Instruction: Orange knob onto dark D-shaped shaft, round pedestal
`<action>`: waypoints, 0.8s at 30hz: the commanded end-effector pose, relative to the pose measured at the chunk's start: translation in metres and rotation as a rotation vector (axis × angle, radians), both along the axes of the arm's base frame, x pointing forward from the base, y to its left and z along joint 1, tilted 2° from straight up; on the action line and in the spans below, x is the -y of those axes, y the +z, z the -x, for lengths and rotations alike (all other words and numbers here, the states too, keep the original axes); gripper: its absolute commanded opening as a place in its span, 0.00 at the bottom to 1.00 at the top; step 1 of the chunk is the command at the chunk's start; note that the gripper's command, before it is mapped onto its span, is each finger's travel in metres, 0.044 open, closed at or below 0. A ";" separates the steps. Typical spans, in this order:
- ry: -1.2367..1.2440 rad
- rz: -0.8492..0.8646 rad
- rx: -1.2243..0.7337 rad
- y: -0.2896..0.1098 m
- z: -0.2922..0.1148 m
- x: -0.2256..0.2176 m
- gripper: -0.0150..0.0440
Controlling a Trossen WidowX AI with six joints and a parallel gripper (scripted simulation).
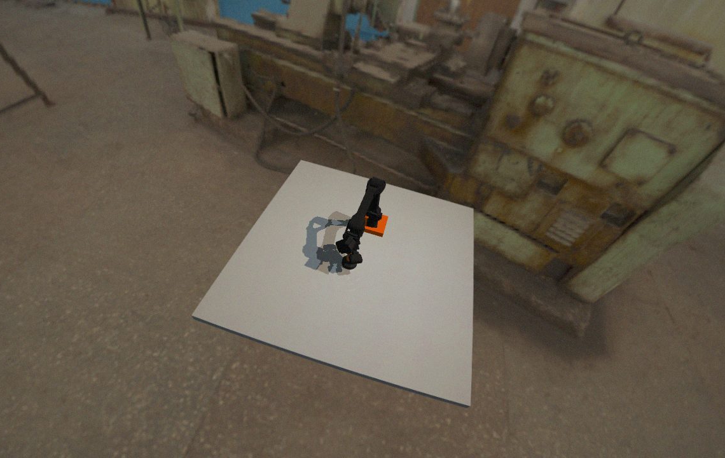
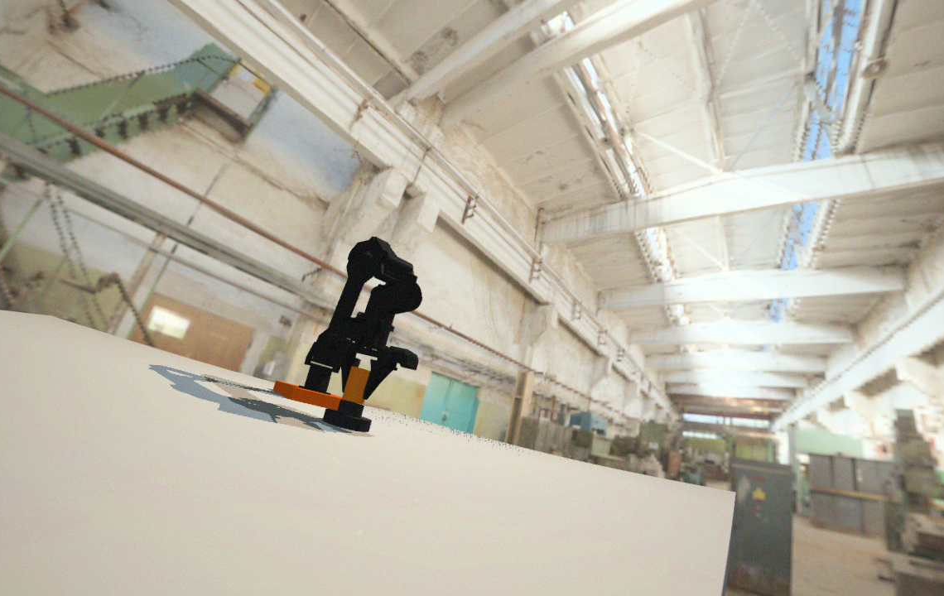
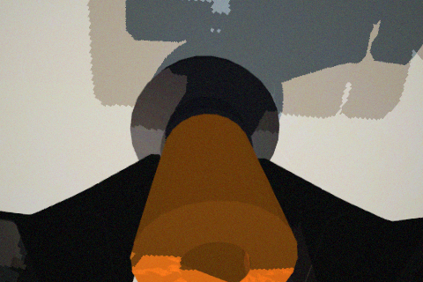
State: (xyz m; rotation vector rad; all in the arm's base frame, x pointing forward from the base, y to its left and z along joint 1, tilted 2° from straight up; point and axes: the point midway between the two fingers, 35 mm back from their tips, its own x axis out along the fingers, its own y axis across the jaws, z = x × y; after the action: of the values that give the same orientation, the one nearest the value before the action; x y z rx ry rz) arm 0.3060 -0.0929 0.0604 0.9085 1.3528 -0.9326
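Note:
The orange knob [image 1: 348,257] [image 2: 355,385] [image 3: 211,176] stands upright between the two fingers of my gripper [image 1: 352,257] [image 2: 358,389] [image 3: 208,166], which is shut on it. The knob is above the round dark pedestal [image 2: 346,418] [image 3: 207,72], roughly centred over it. In the exterior view its lower end meets the dark raised middle of the pedestal, and no thin shaft shows between them. I cannot tell whether a small gap remains. The opening in the knob's top shows at the bottom of the wrist view, partly cut off. The shaft and its flat side are hidden.
An orange base plate [image 1: 378,229] [image 2: 297,393] lies under the arm's foot, behind the pedestal in the top view. The white table top [image 1: 411,307] [image 2: 164,503] carries it all. The arm's shadow falls left of the pedestal in the top view.

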 end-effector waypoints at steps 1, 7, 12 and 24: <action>-0.003 0.003 0.002 -0.003 0.000 0.001 0.25; 0.000 0.000 0.000 -0.001 0.000 0.000 0.25; 0.000 0.000 0.000 -0.001 0.000 0.000 0.43; 0.000 0.000 0.000 -0.001 0.000 0.000 0.97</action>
State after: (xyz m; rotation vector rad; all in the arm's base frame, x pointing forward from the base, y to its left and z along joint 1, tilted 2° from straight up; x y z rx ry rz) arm 0.3062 -0.0930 0.0592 0.9089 1.3520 -0.9323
